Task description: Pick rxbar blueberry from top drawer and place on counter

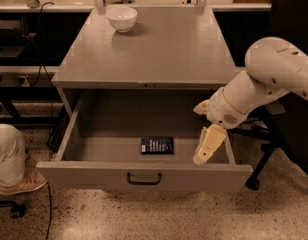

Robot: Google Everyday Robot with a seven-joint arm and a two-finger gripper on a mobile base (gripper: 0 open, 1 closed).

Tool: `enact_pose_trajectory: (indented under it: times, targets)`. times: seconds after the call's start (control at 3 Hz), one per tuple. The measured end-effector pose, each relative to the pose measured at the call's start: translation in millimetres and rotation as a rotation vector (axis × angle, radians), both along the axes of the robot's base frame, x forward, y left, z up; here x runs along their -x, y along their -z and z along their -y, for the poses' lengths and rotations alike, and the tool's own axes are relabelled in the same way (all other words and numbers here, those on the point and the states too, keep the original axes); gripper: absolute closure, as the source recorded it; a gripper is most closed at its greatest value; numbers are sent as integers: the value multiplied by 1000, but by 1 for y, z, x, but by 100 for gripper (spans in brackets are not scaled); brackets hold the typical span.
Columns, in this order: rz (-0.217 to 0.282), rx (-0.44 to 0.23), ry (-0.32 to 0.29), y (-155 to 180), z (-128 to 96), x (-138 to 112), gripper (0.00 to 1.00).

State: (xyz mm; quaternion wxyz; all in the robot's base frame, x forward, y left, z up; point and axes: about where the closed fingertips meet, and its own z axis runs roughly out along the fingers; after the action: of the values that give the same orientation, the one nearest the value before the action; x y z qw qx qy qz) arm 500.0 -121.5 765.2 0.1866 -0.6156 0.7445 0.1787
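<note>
The grey counter [164, 49] fills the middle of the view, bare across its front half. Beneath its front edge the top drawer [89, 171] stands pulled fully out, a dark handle [144, 179] centred on its front panel. The robot's white arm [274, 69] reaches in from the right, passing below the counter's front right corner. Behind the arm, off the right edge, stands a black chair [286, 139] on a wheeled base. Off the left edge, low on the speckled floor, a person's trousered leg [8, 151] and tan shoe [20, 183] show. A white bowl [122, 18] sits near the back left corner of the counter. The pale gripper [208, 148] points downward inside the drawer's right side, just beside the right wall and under the front right corner; it is fully open. It holds nothing and touches nothing visible. The rxbar blueberry [157, 145] lies flat on the drawer floor, near the front panel and about midway across, to the left of the gripper and apart from it, with nothing between them.
</note>
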Motion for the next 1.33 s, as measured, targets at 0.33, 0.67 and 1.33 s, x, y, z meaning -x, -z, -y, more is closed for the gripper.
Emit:
enact_pose_trajectory:
  times: [0.33,0.67,1.33]
  targets:
    - [52,-60,49,25,5,-36,0]
    - [122,-122,103,51,10,-79,0]
    - [170,-106,122,85,-2,-115,0]
